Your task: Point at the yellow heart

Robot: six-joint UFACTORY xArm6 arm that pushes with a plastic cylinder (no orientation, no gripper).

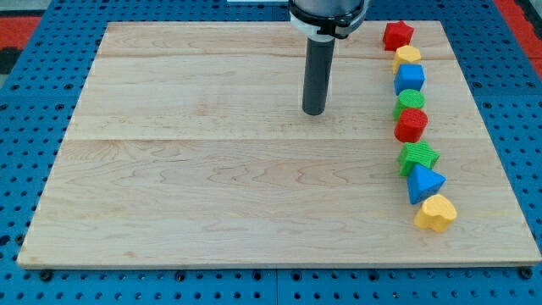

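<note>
The yellow heart [435,213] lies at the view's lower right of the wooden board, at the bottom end of a column of blocks. My tip [314,111] stands on the board in the upper middle, well to the left of the column and far up-left of the yellow heart, touching no block. Above the heart come a blue triangle [423,183], a green star [418,157], a red round block [412,124], a green round block [410,102], a blue block [409,79], a yellow block [407,57] and a red block [397,35].
The wooden board [212,169] rests on a blue pegboard table [25,127]. The column of blocks runs along the board's right side, close to its right edge.
</note>
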